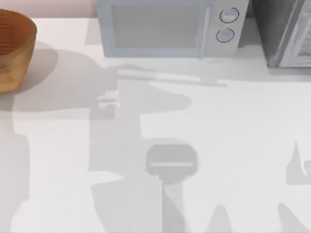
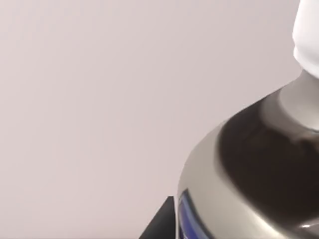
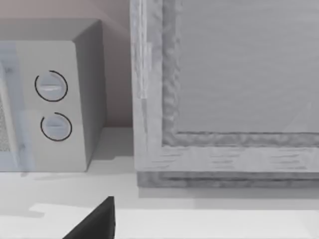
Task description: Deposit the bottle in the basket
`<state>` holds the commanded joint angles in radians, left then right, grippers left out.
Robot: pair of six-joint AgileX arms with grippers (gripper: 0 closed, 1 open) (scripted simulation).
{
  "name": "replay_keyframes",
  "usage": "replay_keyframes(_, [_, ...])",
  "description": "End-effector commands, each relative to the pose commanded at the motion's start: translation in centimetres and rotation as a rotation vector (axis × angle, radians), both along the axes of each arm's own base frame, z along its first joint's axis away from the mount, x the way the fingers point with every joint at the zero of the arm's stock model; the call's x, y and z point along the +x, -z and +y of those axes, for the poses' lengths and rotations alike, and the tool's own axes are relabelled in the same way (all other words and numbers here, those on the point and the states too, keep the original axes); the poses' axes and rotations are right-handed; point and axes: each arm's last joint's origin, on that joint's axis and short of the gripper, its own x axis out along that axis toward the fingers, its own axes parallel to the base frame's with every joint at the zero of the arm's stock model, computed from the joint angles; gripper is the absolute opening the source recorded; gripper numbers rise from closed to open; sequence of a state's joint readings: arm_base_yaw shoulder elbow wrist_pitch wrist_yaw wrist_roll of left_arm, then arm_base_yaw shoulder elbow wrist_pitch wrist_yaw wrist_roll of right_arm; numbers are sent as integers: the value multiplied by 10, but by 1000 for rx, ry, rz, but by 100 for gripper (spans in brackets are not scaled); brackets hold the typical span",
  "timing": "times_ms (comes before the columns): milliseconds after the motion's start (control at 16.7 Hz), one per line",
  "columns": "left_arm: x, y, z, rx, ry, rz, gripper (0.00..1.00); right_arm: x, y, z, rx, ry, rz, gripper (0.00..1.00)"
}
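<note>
The bottle (image 2: 259,164) looms close before the left wrist camera — white cap, silvery shoulder, dark contents — against a plain wall. The left gripper clamps it. The basket (image 1: 14,48) sits at the table's (image 1: 218,145) far left corner, beside a microwave (image 1: 165,29).

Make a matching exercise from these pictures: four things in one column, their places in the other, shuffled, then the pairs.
Things:
1. basket
2. microwave
3. bottle
4. grey cabinet

Places:
A. far right corner of the table
B. close before the left wrist camera
C. far left edge of the table
D. back middle of the table

Pairs: 1-C, 2-D, 3-B, 4-A
</note>
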<state>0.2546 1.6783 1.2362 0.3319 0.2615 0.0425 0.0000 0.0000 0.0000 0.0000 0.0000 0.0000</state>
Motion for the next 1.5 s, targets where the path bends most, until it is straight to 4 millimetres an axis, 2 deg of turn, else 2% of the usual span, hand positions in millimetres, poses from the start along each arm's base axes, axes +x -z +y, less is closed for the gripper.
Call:
replay_keyframes(180, [16, 17, 1, 1, -5, -5, 0, 0, 0, 0, 0, 0, 0, 100])
replay_keyframes(420, [17, 19, 0, -1, -4, -4, 0, 0, 0, 0, 0, 0, 0, 100])
replay_keyframes(1200, [17, 19, 0, -1, -4, -4, 98, 0, 0, 0, 0, 0, 0, 100])
replay_keyframes(1500, [17, 19, 0, -1, -4, -4, 100, 0, 0, 0, 0, 0, 0, 100])
